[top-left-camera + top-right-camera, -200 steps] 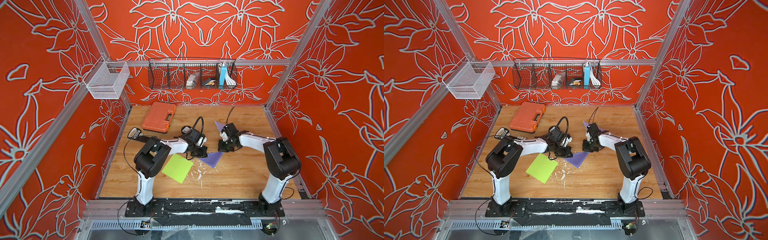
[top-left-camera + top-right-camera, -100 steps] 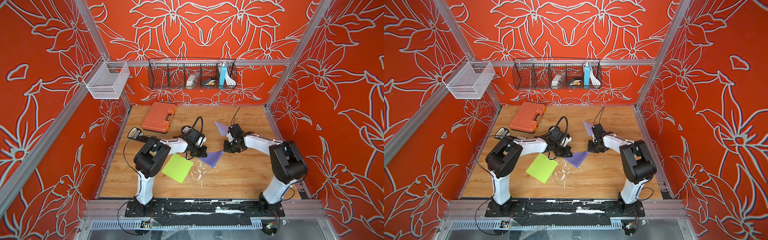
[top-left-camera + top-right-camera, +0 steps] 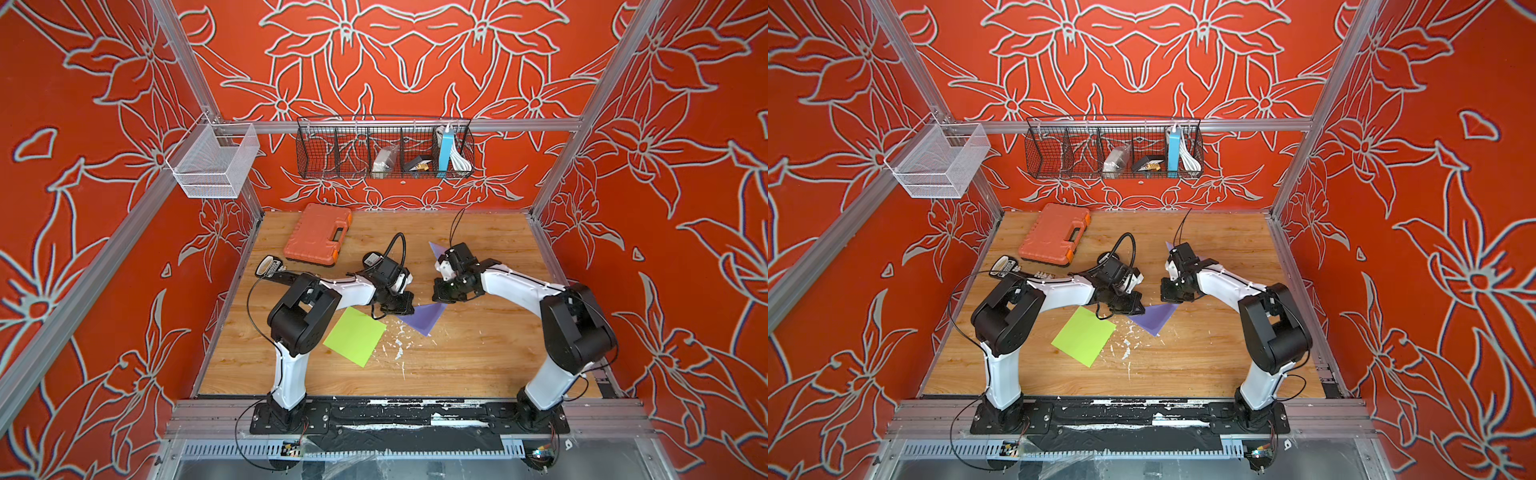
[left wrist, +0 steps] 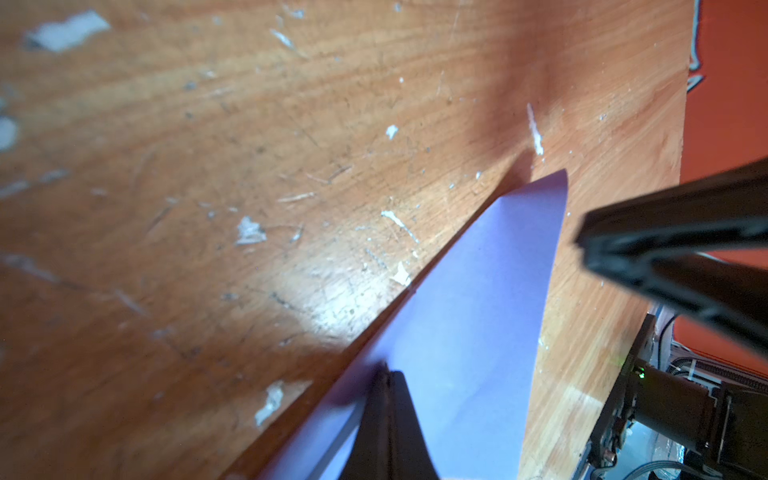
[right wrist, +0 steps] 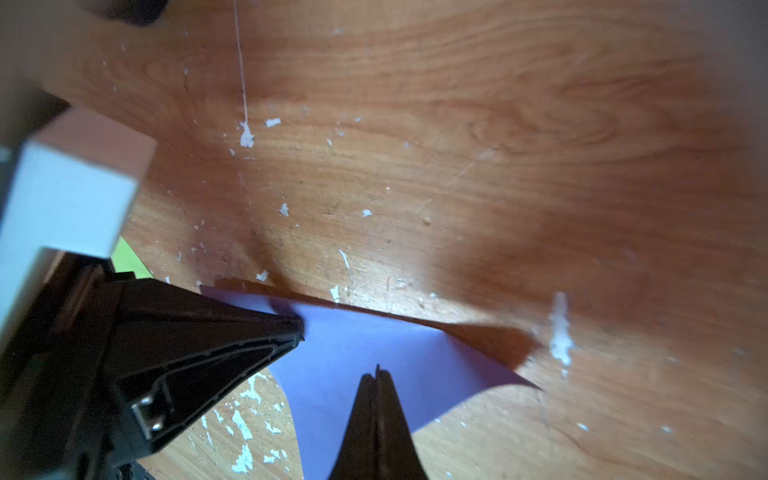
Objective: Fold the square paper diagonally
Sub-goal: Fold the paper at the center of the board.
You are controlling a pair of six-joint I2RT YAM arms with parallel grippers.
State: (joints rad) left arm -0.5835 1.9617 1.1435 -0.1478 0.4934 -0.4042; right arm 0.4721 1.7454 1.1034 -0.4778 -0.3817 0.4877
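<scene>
Purple paper (image 3: 424,316): a thin, smooth, matte sheet lying as a triangle near the middle of the table, between the two grippers. One point aims at the front edge.
Paper edges: straight and crisp. In the right wrist view one sharp corner lifts off the wood and casts a dark shadow.
Left gripper (image 3: 398,306): black and wedge-shaped, pointing down at the triangle's left corner. In the left wrist view its fingers (image 4: 405,415) are pressed together with no gap, and the tips meet the sheet close to its edge. I cannot tell whether any paper is pinched between them.
Right gripper (image 3: 446,296): the same black wedge, over the triangle's far right corner. Its fingers (image 5: 392,415) are closed tight, with the tips above the purple surface.
Table (image 3: 478,357): wood-grain board, glossy in places and finely scratched.
White flecks (image 3: 399,353): small, ragged chips scattered on the wood in front of the papers.
Green paper (image 3: 355,336): a flat lime square turned corner-on, just beside the purple triangle with a narrow strip of wood between them.
Second purple sheet (image 3: 435,248): a pointed corner showing behind the right wrist.
Orange case (image 3: 319,233): ribbed hard plastic, rectangular with a handle cutout, at the back left.
Black wire basket (image 3: 332,149): a long divided basket hung on the back rail.
White mesh basket (image 3: 214,164): box-shaped, on the left rail.
</scene>
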